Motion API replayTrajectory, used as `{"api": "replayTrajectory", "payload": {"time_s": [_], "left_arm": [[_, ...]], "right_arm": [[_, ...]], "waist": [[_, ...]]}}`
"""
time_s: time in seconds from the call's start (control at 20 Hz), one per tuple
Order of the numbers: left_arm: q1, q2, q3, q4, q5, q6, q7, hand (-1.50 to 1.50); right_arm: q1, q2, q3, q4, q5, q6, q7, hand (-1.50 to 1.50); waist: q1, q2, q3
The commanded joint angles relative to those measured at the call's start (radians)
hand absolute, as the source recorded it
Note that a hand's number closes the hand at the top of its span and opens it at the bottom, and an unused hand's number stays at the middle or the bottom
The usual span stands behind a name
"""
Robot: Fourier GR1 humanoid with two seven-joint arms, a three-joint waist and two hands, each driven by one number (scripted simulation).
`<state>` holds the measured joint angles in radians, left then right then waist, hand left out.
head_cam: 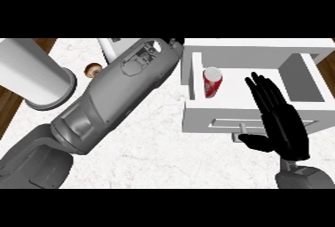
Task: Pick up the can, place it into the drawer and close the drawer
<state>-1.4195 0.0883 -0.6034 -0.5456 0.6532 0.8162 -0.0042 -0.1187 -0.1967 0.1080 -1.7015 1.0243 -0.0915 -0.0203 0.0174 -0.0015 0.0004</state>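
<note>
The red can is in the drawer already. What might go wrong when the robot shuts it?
1. The right hand is open, its fingers reaching over the front of the drawer. Pushing like that, they might get caught as it closes.
2. The can sits by the drawer's left wall; a quick push might make it shift and bump the wall.
3. The left forearm lies right beside the drawer and might brush it.

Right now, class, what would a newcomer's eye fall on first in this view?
The big grey left forearm cuts slantwise across the counter's middle. At the right, the black right hand stands open, fingers straight, at the front of an open white drawer. A red can lies in the drawer's left part.
</note>
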Motion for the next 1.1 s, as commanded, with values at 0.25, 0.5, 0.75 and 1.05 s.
{"api": "replayTrajectory", "payload": {"time_s": [0.25, 0.5, 0.75, 1.05], "left_arm": [[0.082, 0.18, -0.015, -0.222, -0.053, -0.036, 0.149, -1.5], [0.128, 0.204, -0.032, -0.31, -0.078, 0.009, 0.19, -1.5], [0.197, 0.271, -0.031, -0.404, -0.082, -0.028, 0.219, -1.5], [0.232, 0.328, -0.028, -0.488, -0.101, -0.023, 0.279, -1.5]], "right_arm": [[-0.119, 0.054, -0.046, 0.336, 0.073, -0.188, -0.049, -1.5], [-0.251, 0.054, -0.098, 0.54, 0.114, -0.251, -0.049, -1.5], [-0.341, 0.052, -0.133, 0.697, 0.152, -0.36, -0.084, -1.5], [-0.528, 0.051, -0.203, 0.865, 0.155, -0.431, -0.072, -1.5]], "waist": [[0.023, -0.006, 0.0], [0.04, -0.002, 0.0], [0.042, 0.004, 0.001], [0.042, 0.007, 0.001]]}}
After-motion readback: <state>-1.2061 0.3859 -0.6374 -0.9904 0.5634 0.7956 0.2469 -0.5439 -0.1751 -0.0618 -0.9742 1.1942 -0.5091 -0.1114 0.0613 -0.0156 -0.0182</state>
